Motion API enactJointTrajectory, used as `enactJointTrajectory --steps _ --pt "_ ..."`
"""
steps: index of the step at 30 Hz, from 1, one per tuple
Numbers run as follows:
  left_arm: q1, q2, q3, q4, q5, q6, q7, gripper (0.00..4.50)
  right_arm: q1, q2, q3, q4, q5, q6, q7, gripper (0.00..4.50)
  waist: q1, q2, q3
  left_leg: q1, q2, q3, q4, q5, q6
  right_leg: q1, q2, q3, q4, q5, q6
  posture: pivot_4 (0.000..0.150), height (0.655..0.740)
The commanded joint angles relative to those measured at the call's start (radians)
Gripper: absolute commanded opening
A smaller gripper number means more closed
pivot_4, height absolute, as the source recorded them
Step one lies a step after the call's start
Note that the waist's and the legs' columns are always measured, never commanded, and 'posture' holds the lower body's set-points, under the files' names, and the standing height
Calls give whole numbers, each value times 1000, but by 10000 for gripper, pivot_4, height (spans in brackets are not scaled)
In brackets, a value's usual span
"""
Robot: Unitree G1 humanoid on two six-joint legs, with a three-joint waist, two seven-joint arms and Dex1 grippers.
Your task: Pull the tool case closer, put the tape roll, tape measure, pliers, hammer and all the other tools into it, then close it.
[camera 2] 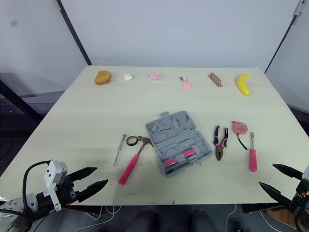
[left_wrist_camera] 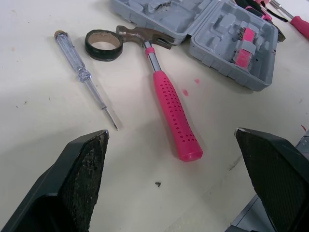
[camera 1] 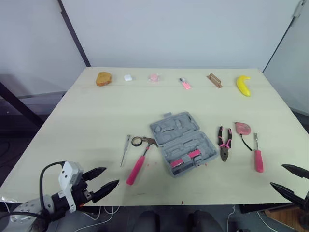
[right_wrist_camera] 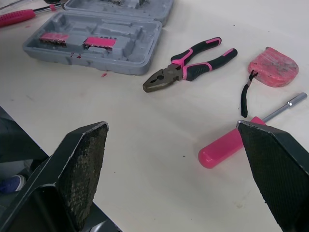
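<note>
Plainly we have everything left to do: the tool case lies open mid-table, not yet pulled closer; hammer, tape roll, pliers and tape measure lie outside it; left gripper and right gripper hover at the near edge, jaws apart, empty.

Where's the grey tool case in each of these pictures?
Left eye view: tool case mid-table, between hammer and pliers.
Right eye view: tool case, same place.
Left wrist view: tool case past the hammer's head.
Right wrist view: tool case beyond the pliers.
Shared landmark: its pink inserts.
</note>
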Motion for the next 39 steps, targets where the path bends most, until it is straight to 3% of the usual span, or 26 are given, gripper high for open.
enactJointTrajectory --steps 1,8,10,12,18,21,23,24,27,28,30,32,33,34,39 --pt "-10 1 -5 8 7 -22 -6 44546 -1 -13 -33 -19 11 2 -23 44904 0 0 0 0 0 0 0 0 0 0 0 0 0 0 0 1500 7400" --pt "-125 -15 -67 -29 22 -2 55 44546 -153 -40 71 -264 7 292 -323 44904 -5 1 -1 0 -1 0 1 0 0 0 1 1 2 1 1 1500 7400" --pt "-170 -14 -100 -77 15 20 76 44546 -255 -116 161 -321 -83 404 -407 44904 -6 1 -1 0 -1 0 1 0 0 0 1 1 2 2 3 1500 7400" --pt "-217 -1 -132 -125 31 55 118 44546 -384 -172 241 -334 -66 524 -428 44904 -5 1 0 0 -1 0 1 0 0 -1 1 2 2 3 4 1500 7400" --pt "-329 67 -210 -156 47 186 156 44546 -668 -198 419 -230 -88 668 -441 44904 6 -1 0 -4 -3 -4 1 0 0 -2 2 -1 1 3 5 1500 7400" --pt "-396 66 -246 -107 25 200 113 44546 -892 -149 548 -52 -142 694 -437 44904 -5 0 3 -4 -3 -2 1 0 0 -2 1 0 0 3 5 1500 7400" --pt "-441 73 -299 -63 45 206 80 45000 -1031 -107 651 89 -213 670 -414 39242 -10 0 3 -5 -3 -1 1 0 0 -5 1 3 1 4 5 1500 7400" --pt "-455 78 -322 -47 54 206 62 39252 -1080 -95 700 146 -251 643 -392 34952 -11 0 3 -4 -3 -1 1 0 0 -5 1 3 1 4 5 1500 7400" --pt "-534 67 -417 48 128 172 45 29171 -1235 -30 835 411 -388 497 -339 22996 -15 0 3 -4 -3 2 1 0 0 -5 2 2 2 4 5 1500 7400" --pt "-560 50 -434 76 142 165 54 22333 -1276 -5 864 486 -417 459 -320 15869 -15 0 3 -4 -3 2 1 0 0 -6 2 2 2 4 5 1500 7400" --pt "-597 27 -468 118 168 156 62 13593 -1343 45 901 613 -462 391 -296 6944 -12 0 3 -7 -3 1 1 0 0 -7 2 2 2 4 5 1500 7400" --pt "-616 10 -487 142 188 152 70 7209 -1390 79 920 709 -500 333 -288 312 -11 0 3 -8 -3 2 1 0 0 -8 1 2 2 4 5 1500 7400" --pt "-626 -2 -495 154 198 157 79 2096 -1418 98 938 768 -530 296 -286 0 -12 0 3 -12 -3 2 1 0 1 -11 0 2 2 4 6 1500 7400" --pt "-634 -14 -504 165 209 161 89 674 -1445 119 958 826 -562 257 -288 0 -12 0 3 -20 -3 1 4 1 -1 -20 0 2 5 5 6 1500 7400" --pt "-668 -61 -533 226 268 152 136 674 -1534 200 1009 1043 -672 128 -279 0 -17 0 3 -19 -4 2 5 0 0 -22 -1 2 10 5 6 1500 7400"
